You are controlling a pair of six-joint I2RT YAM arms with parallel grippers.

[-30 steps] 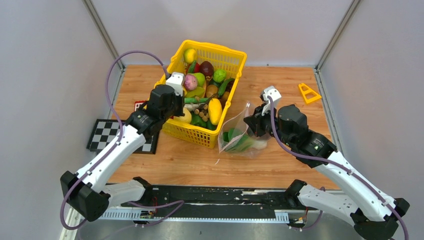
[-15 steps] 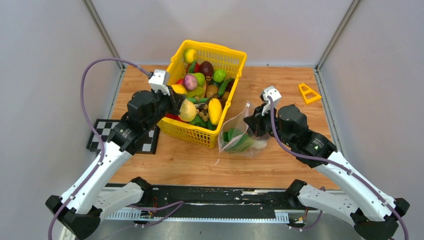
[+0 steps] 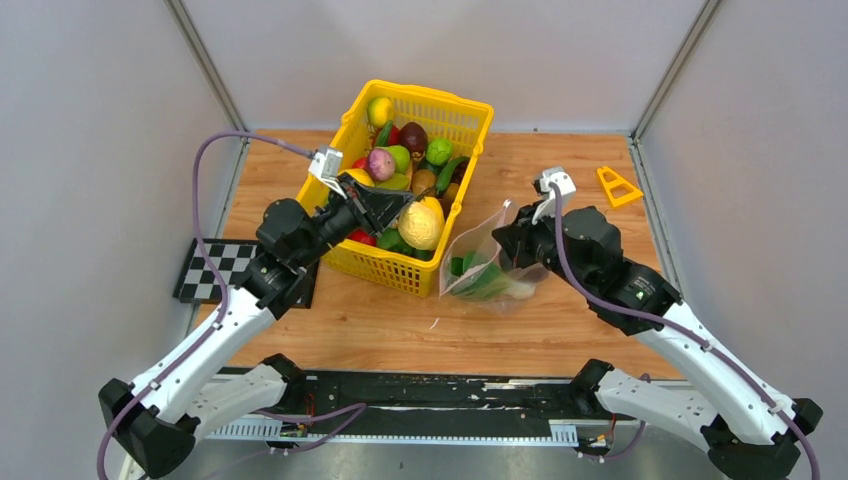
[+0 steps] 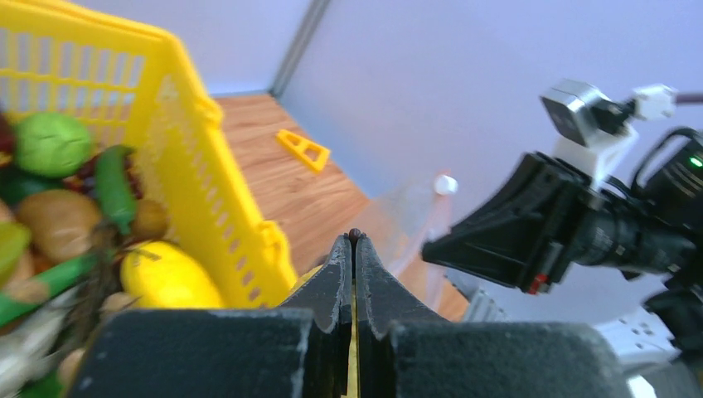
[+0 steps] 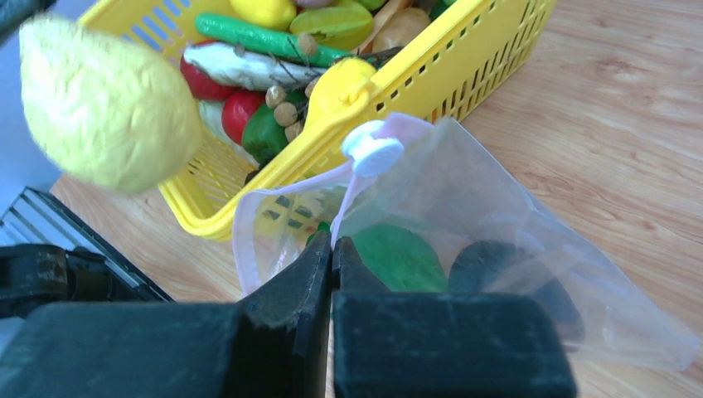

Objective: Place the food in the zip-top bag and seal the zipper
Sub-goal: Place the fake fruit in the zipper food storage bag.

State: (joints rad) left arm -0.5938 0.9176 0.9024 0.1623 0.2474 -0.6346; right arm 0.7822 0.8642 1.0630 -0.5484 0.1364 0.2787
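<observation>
My left gripper (image 3: 398, 210) (image 4: 354, 240) is shut on the brown stem of a pale yellow toy fruit (image 3: 422, 223) and holds it in the air over the near right rim of the yellow basket (image 3: 472, 104). The fruit shows at the upper left in the right wrist view (image 5: 104, 104). My right gripper (image 3: 512, 240) (image 5: 332, 245) is shut on the pale pink zipper strip (image 5: 282, 196) of the clear zip-top bag (image 3: 487, 272) (image 5: 489, 207) and holds its mouth up and open toward the basket. Green food (image 5: 399, 257) and a dark piece (image 5: 497, 267) lie inside the bag.
The basket holds several more toy fruits and vegetables (image 3: 400, 160). A white slider (image 5: 373, 152) sits on the bag's mouth. A yellow triangle (image 3: 618, 186) lies at the back right. A checkerboard card (image 3: 205, 268) lies at the table's left edge.
My left gripper has lifted the yellow fruit out of the basket and carried it right, toward the bag. My right gripper has barely moved at the bag's mouth.
</observation>
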